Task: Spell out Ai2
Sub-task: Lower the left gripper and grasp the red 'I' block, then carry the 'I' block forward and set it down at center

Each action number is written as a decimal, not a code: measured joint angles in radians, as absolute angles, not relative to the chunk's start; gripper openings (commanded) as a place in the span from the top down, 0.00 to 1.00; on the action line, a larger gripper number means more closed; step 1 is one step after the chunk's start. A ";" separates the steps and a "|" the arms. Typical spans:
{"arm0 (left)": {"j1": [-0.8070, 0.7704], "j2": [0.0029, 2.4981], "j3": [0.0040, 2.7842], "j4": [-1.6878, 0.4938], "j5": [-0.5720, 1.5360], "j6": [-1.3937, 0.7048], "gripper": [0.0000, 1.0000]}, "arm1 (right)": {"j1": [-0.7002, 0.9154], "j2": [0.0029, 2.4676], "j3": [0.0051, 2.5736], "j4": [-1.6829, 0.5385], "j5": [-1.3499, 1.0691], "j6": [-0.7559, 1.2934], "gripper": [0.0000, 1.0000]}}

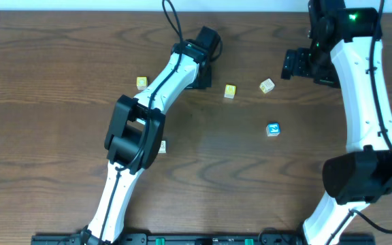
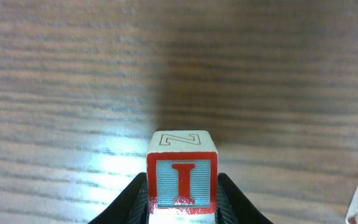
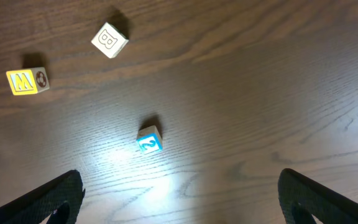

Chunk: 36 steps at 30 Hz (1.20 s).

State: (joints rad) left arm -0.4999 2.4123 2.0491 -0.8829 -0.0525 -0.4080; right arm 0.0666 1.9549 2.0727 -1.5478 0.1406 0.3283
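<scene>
Gripping the red "I" block by its two sides, the left gripper is closed on it at the far-centre of the table. The blue "2" block lies loose right of centre, w/ the "B" block and yellow "W" block beyond it, all apart. The right gripper hangs above these, jaws spread wide, holding nothing.

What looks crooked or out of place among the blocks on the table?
The white block sits turned cornerwise to the grain of the table, while the yellow block near it lies nearly square. Otherwise nothing looks damaged or spilled.
</scene>
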 measured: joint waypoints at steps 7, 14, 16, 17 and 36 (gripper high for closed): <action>-0.548 2.407 2.051 -0.962 -0.052 -0.399 0.75 | 0.066 1.955 2.073 -1.548 0.153 0.328 0.01; -0.578 2.402 2.047 -0.993 -0.024 -0.385 0.80 | 0.067 1.955 2.073 -1.555 0.159 0.327 0.01; -0.577 2.395 2.034 -0.990 -0.012 -0.385 0.80 | 0.067 1.955 2.073 -1.559 0.162 0.325 0.01; -0.577 2.391 2.024 -0.987 -0.005 -0.385 0.80 | 0.066 1.955 2.073 -1.560 0.165 0.325 0.01; -0.578 2.371 1.993 -1.040 0.066 -0.388 0.77 | 0.066 1.955 2.073 -1.564 0.177 0.324 0.01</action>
State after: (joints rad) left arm -0.5781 2.3707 1.9926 -1.0405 0.0658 -0.3882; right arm 0.0662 1.9549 2.0727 -1.5642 0.1768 0.3244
